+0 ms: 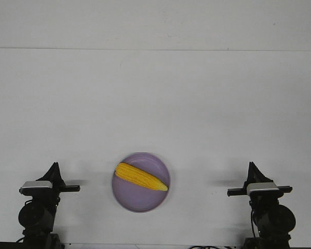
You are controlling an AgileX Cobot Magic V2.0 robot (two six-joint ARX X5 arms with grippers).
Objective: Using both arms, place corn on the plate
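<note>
The left pincer (pixel 55 167) is sitting empty, fingers seemingly together, left of the plate (pixel 125 199), where the corn (pixel 141 177) is already lying, its long axis slanting toward the right arm, while the right pincer (pixel 252 166) is moving equally empty above the table (pixel 155 104), about as far away.

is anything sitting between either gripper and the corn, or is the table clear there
Nothing visible stands between. The yellow-orange corn cob already lies on the round lavender plate, with only bare white table between it and the left gripper and right gripper.
</note>
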